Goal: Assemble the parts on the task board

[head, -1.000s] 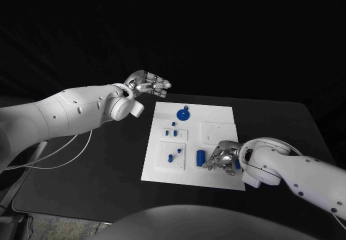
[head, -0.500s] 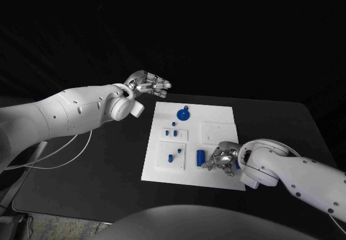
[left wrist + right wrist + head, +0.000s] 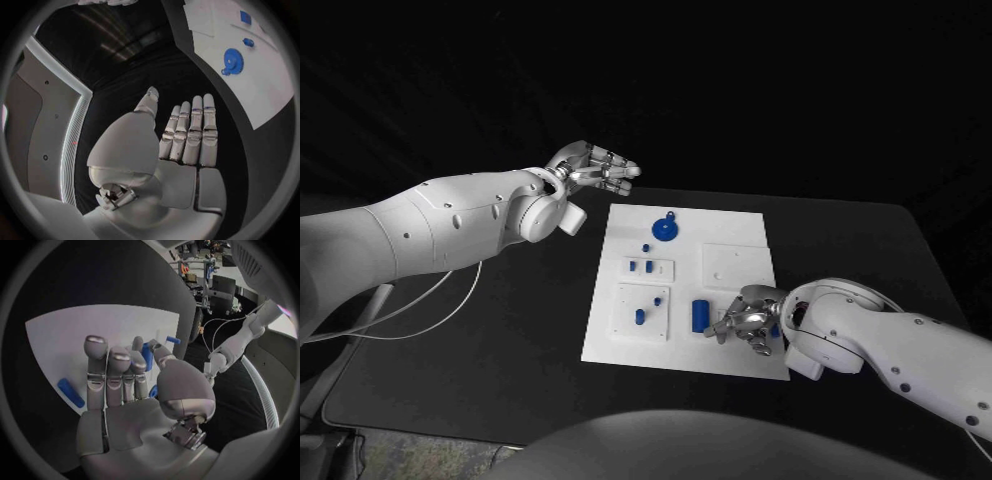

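The white task board (image 3: pixel 733 240) lies in the middle of the black table. On it are a blue gear (image 3: pixel 666 229), several small blue pegs (image 3: pixel 640 316) and a longer blue block (image 3: pixel 701 314). My right hand (image 3: pixel 747 318) is low over the board's near right part, fingers pointing down beside the block. In the right wrist view the block (image 3: pixel 147 356) shows between thumb and fingers, and nothing is plainly gripped. Another blue piece (image 3: pixel 70 392) lies beside the hand (image 3: pixel 125 390). My left hand (image 3: pixel 596 168) is raised off the board's far left corner, fingers straight, holding nothing (image 3: pixel 181 140).
The board has raised white square panels (image 3: pixel 733 262). A thin white cable (image 3: pixel 430 300) hangs from my left arm over the table's left side. Bare black table (image 3: pixel 488 340) surrounds the board. The gear (image 3: pixel 232 61) lies beyond my left hand's fingertips in the left wrist view.
My right hand has shifted only slightly beside the blue block. The left arm and the parts on the board have not moved.
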{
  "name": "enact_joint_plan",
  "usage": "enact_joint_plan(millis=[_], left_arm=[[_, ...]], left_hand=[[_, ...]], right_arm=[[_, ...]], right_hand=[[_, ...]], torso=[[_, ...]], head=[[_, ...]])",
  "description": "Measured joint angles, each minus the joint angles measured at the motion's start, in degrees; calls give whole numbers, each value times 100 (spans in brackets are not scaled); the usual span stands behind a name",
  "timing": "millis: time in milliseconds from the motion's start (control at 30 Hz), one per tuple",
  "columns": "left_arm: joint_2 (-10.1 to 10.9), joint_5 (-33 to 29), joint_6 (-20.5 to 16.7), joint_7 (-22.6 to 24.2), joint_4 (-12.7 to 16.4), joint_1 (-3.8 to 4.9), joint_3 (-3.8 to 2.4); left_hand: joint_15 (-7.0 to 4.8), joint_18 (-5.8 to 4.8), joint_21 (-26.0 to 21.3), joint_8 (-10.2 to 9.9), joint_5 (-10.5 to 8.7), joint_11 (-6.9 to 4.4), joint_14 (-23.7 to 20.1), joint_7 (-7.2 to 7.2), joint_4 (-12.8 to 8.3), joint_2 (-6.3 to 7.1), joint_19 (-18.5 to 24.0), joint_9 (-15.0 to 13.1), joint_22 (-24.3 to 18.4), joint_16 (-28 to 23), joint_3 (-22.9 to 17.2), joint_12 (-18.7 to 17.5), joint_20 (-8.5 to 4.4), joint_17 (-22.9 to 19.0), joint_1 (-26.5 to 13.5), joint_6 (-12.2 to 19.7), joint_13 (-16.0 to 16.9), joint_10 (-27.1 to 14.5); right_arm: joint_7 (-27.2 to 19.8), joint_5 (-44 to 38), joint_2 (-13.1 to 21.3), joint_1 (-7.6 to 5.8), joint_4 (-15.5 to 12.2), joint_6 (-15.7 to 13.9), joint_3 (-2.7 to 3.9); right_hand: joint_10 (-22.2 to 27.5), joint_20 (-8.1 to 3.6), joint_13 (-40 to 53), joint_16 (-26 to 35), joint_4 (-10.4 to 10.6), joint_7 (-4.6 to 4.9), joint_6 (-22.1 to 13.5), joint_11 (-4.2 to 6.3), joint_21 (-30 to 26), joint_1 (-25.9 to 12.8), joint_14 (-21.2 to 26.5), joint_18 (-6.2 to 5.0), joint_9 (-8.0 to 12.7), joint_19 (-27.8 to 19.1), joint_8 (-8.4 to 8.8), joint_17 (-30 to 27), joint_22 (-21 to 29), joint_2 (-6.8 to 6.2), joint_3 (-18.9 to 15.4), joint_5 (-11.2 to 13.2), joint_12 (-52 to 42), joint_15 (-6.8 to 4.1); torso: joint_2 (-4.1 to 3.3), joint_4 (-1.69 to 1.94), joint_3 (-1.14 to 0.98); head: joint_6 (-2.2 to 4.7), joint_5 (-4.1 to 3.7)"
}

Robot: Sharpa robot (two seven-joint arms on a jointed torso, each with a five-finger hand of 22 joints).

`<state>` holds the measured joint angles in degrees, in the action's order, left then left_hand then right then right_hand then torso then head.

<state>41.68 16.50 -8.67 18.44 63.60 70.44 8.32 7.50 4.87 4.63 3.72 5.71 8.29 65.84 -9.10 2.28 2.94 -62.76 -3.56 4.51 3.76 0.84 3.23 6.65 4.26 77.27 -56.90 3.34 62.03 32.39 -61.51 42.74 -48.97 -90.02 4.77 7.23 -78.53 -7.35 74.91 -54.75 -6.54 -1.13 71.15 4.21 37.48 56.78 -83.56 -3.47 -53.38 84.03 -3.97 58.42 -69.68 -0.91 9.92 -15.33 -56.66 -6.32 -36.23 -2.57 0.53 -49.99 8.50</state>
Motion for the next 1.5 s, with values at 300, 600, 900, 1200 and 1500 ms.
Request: enact_joint_plan(millis=[300,600,900,1200,1500], left_arm=[[0,123,2,-20,-9,-1,1],[0,286,-4,-21,8,-1,1],[47,250,-26,57,140,-4,-1],[119,122,-77,149,322,-19,-1],[127,57,-65,174,343,-32,-1]], left_hand=[[-60,0,0,0,0,0,104,0,0,0,-22,0,0,0,0,0,-22,0,0,0,0,0],[-60,0,0,0,0,-42,104,35,-45,-27,-21,0,0,0,45,0,-21,0,-27,-35,0,42],[-85,0,0,0,0,-81,163,76,-113,-95,-43,0,5,0,113,0,-43,-2,-33,-117,0,144],[-85,0,0,0,0,-62,163,76,-143,-146,-42,0,5,0,142,0,-42,-13,-25,-117,0,163],[-55,0,0,0,0,-62,101,76,-158,-146,-42,0,5,0,158,0,-42,-21,-25,-117,0,163]], right_arm=[[-327,639,387,99,-297,180,527],[-752,941,863,165,-307,271,991],[-943,247,1101,183,49,128,1064],[-561,-877,1138,189,64,278,1070],[210,-1258,1056,248,10,470,1060]], right_hand=[[33,0,0,0,148,70,-95,-33,-27,356,6,1,263,0,0,50,-15,45,-682,313,0,7],[31,0,0,0,-62,222,-389,-94,1,613,19,0,1705,0,21,66,-53,257,-662,419,-27,21],[-54,40,0,-129,-211,338,-505,-193,200,646,-23,0,2772,1,21,122,-132,290,-559,313,-325,63],[-63,61,0,-170,222,311,-477,-185,260,526,-7,0,2785,-20,21,121,-165,-28,79,725,-320,79],[-75,61,0,-170,604,246,-412,-172,221,388,-7,0,1707,-20,21,121,-195,-378,519,987,-253,79]], torso=[[0,-6,-5],[10,-26,-6],[17,-41,-10],[16,-35,-3],[23,-26,4]], head=[[0,-81],[29,-181],[52,-296],[80,-452],[60,-498]])
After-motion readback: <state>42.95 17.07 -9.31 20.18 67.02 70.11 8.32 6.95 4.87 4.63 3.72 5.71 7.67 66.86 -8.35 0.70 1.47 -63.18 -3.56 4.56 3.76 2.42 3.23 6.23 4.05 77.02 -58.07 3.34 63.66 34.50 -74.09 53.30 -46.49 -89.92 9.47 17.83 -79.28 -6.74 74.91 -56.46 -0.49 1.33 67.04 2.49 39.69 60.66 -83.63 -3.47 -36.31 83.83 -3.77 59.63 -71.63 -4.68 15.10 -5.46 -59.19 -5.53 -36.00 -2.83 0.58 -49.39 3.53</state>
